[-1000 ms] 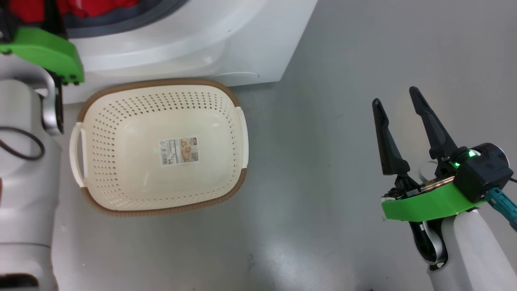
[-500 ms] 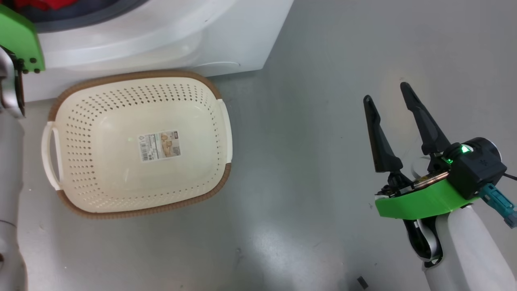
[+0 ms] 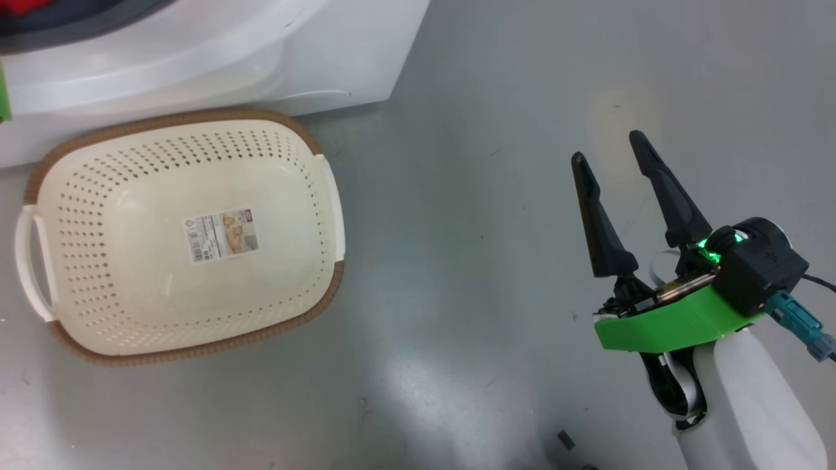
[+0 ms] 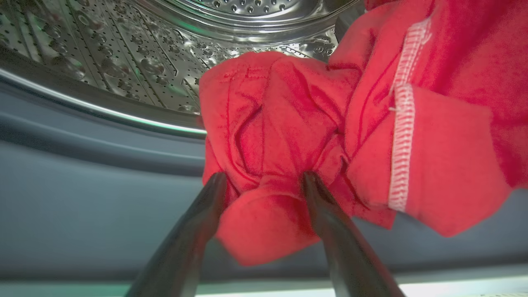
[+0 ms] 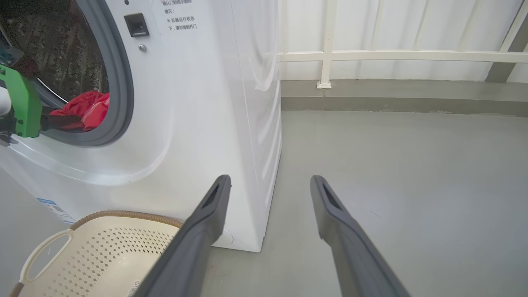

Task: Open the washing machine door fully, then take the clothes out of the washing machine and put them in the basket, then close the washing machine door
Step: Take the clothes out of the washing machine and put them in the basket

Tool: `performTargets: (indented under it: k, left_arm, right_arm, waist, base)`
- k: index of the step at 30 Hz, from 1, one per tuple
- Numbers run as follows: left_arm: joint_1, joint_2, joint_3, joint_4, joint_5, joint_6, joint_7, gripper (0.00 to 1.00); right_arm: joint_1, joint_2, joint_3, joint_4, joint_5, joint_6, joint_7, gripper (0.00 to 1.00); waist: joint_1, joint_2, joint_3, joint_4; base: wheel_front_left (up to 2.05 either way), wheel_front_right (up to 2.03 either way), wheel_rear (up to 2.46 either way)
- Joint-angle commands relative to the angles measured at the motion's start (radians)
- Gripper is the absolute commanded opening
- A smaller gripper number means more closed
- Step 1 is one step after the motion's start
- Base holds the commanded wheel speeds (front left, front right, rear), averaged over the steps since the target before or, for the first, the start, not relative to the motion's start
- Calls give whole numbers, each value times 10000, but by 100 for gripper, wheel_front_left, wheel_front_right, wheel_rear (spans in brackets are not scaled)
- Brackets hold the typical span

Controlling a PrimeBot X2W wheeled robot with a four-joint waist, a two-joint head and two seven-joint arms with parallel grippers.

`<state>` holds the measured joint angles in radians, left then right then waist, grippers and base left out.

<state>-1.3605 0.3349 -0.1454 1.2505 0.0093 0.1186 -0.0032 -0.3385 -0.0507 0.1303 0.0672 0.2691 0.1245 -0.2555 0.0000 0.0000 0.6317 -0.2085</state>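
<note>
The left gripper (image 4: 264, 181) has its two long dark fingers spread wide on either side of a bunched fold of the soft bright red clothes with white stitched trim (image 4: 309, 123); the tips press into the fabric but the jaws are not drawn together, so nothing is pinched yet; the bundle lies at the mouth of the perforated steel drum (image 4: 123, 49), draped over the grey rubber gasket (image 4: 82, 165) of the big white boxy washing machine (image 5: 198, 103).

The right gripper (image 3: 607, 149) is just as wide apart and holds nothing; it hangs over the bare grey floor (image 3: 470, 274), well apart from the machine's front.

The small cream-white perforated plastic basket with a brown woven-look rim (image 3: 189, 356) stands on the floor just before the machine; its bottom carries a paper sticker (image 3: 222, 235) and no red fabric.

The machine's round mouth stands uncovered, so I take the opening of the washing machine door as done; the unloading is at its very start, with the first grasp not yet closed; left to do, as I judge it, are closing on the fold, carrying every garment to the basket, and shutting the door.
</note>
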Motion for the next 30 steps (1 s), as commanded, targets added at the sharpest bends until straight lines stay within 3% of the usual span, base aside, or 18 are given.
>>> performTargets:
  k: [1,5,7,8,10,18,30]
  left_arm:
    - [-233,610,-23,-76,113,112,166,100]
    - [-276,723,-147,42,144,98,402,100]
    - [-290,751,-156,76,102,107,449,56]
    - [-290,751,-156,76,102,107,449,56]
    - [-302,762,-158,103,50,105,476,2]
    - [-319,664,-13,70,-342,34,69,0]
    - [275,237,595,-565,-1420,-431,-2181,0]
  right_arm:
    - [40,5,247,-171,133,62,-63,100]
    - [42,5,302,-139,191,62,-63,100]
    - [42,5,314,-131,214,62,-63,100]
    - [42,5,314,-131,214,62,-63,100]
    - [43,5,326,-125,232,62,-63,100]
    - [31,5,245,-127,169,62,-63,100]
    - [9,5,99,-65,36,62,-63,100]
  waist:
    - [0,0,43,-99]
    - [0,0,53,-181]
    - [0,0,58,-196]
    - [0,0,58,-196]
    - [0,0,66,-192]
    - [0,0,108,-26]
    - [0,0,-94,462]
  base:
    - [0,0,0]
    - [0,0,0]
    - [0,0,0]
    - [0,0,0]
    - [0,0,0]
    - [0,0,0]
    - [0,0,0]
